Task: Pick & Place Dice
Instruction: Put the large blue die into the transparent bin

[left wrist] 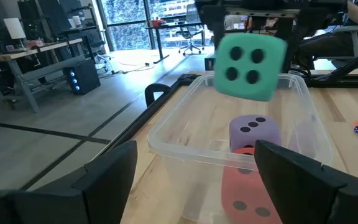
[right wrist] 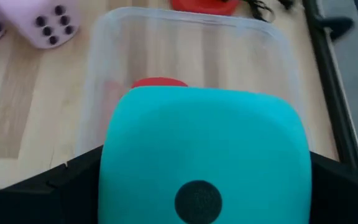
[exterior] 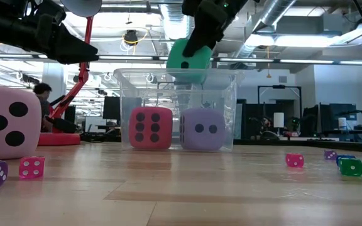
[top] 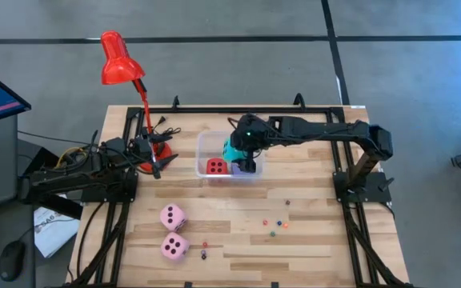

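Right tool: tilted cyan die, four-face sideways

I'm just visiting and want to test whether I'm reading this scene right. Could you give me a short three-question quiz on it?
1. True or false: the right hand holds the cyan die above the clear bin.
2. Which dice already lie in the bin? A) red die and lavender die B) both pink C) none
3. How many pink dice sit on the table outside the bin?

Key: 1 true. 2 A. 3 two.
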`<move>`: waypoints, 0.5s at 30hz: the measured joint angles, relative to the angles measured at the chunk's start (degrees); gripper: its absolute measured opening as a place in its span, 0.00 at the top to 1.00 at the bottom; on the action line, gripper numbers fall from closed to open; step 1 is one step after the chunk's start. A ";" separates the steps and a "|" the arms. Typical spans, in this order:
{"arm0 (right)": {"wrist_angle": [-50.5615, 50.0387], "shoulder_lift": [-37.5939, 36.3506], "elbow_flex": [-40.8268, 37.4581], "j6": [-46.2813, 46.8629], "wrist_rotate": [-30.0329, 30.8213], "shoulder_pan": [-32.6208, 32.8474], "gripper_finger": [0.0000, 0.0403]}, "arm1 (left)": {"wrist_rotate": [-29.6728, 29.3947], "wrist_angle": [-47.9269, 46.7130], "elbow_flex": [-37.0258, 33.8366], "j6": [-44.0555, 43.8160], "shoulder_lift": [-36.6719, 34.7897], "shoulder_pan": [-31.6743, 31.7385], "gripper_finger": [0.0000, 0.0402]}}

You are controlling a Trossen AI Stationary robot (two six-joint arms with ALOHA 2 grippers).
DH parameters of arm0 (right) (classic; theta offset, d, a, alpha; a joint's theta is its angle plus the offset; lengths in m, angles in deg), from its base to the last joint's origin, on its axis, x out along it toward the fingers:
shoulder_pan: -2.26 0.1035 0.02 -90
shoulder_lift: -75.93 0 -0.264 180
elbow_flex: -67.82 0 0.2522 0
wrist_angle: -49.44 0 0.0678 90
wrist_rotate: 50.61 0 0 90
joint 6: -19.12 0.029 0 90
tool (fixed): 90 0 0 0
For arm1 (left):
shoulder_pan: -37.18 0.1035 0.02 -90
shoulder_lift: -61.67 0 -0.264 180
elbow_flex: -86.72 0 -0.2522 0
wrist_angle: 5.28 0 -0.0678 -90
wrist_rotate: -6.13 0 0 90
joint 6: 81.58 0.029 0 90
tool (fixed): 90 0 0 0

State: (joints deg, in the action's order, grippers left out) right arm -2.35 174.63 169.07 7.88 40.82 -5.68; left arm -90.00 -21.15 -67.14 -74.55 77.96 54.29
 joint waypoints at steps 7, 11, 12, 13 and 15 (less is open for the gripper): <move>3.01 0.00 0.00 -2.68 0.03 0.69 0.01 | 0.01 0.00 0.00 -0.02 -0.02 0.00 0.22; 5.42 0.00 0.00 -2.40 0.07 0.64 0.01 | 0.00 0.00 0.00 -0.02 -0.02 0.02 0.22; 5.98 0.00 0.00 -2.39 0.07 0.67 0.01 | 0.02 0.00 0.00 -0.02 -0.02 0.00 0.22; 6.33 0.00 0.00 -2.32 0.07 0.69 0.01 | 0.02 0.00 0.00 -0.02 0.00 0.00 0.22; 7.14 0.00 0.00 -2.27 0.07 0.69 0.01 | 0.01 0.00 0.00 -0.02 -0.01 0.00 0.22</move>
State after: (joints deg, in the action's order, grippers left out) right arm 4.79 174.63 169.07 5.61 40.89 -4.99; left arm -89.99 -21.15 -67.14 -74.57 77.96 54.28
